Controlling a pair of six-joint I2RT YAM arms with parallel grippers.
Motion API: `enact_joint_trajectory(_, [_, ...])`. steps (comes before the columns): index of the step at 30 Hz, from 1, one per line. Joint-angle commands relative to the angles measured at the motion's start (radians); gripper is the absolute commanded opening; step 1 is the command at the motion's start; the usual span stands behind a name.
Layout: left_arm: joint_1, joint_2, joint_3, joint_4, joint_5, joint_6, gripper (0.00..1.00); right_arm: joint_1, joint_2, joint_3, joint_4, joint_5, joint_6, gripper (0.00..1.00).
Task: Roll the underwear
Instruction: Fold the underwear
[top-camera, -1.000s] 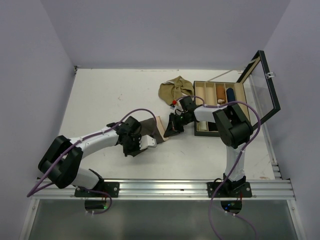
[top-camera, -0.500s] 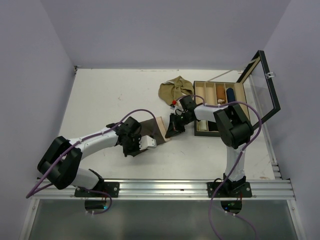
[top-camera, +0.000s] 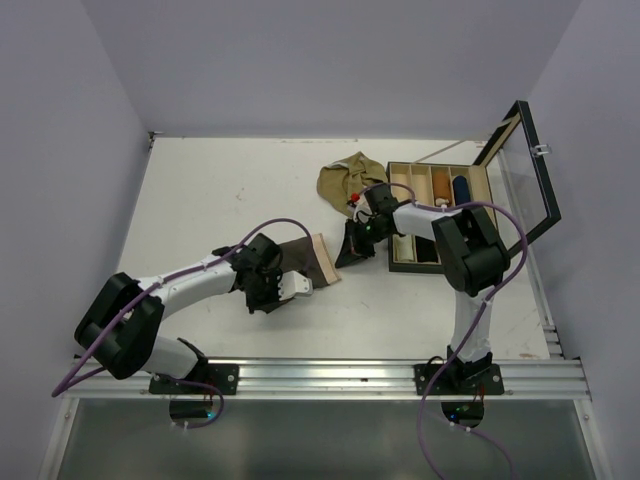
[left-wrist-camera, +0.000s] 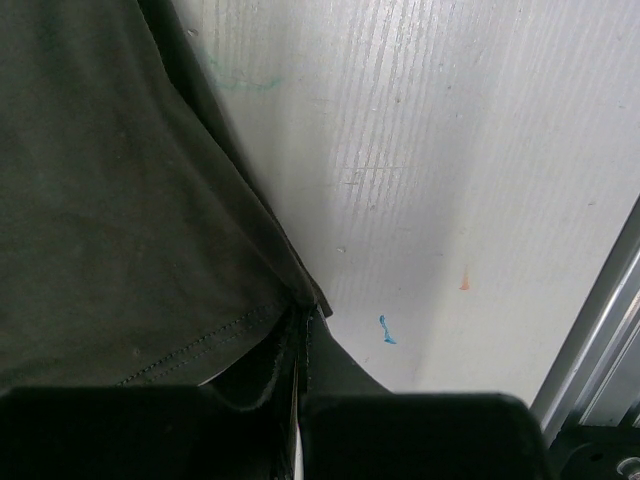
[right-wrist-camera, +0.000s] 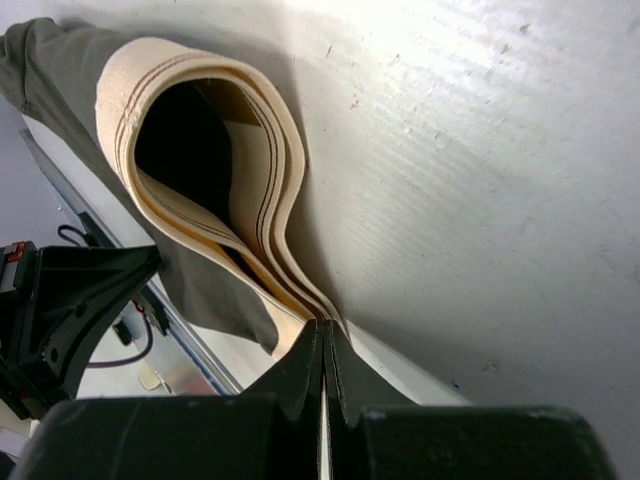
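Note:
The dark brown underwear (top-camera: 300, 258) with a beige waistband (top-camera: 322, 257) lies folded on the table centre. My left gripper (top-camera: 280, 276) sits at its near left edge, and in the left wrist view the left gripper (left-wrist-camera: 303, 335) is shut on the hem of the dark cloth (left-wrist-camera: 100, 200). My right gripper (top-camera: 351, 248) is at the waistband end. The right wrist view shows the right gripper (right-wrist-camera: 325, 335) shut on the layered beige waistband (right-wrist-camera: 255, 140), which loops open. The olive-tan underwear (top-camera: 345, 178) lies crumpled behind, touched by neither gripper.
A black compartment box (top-camera: 400, 262) stands at the right with rolled items inside, its glass lid (top-camera: 528, 170) tilted open to the right. The metal rail (top-camera: 330, 378) runs along the near table edge. Purple cables loop over both arms.
The right gripper has shifted slightly toward the back right with the waistband end. The left arm has stayed in place.

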Motion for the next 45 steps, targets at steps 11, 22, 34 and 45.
enact_joint_trajectory(11, [0.000,0.084,-0.073,0.018,-0.079,0.050,0.00,-0.003,-0.089,-0.006,-0.016,-0.007,0.016,0.15])
enact_joint_trajectory(22, [0.000,0.090,-0.068,0.016,-0.073,0.047,0.00,0.029,-0.091,-0.032,-0.017,-0.001,0.019,0.26])
enact_joint_trajectory(34, [0.000,0.084,-0.065,0.012,-0.070,0.049,0.00,0.063,-0.054,-0.004,-0.082,0.094,-0.014,0.26])
enact_joint_trajectory(45, [0.000,0.082,-0.068,0.012,-0.068,0.047,0.00,0.064,-0.071,-0.013,-0.074,0.109,-0.019,0.24])
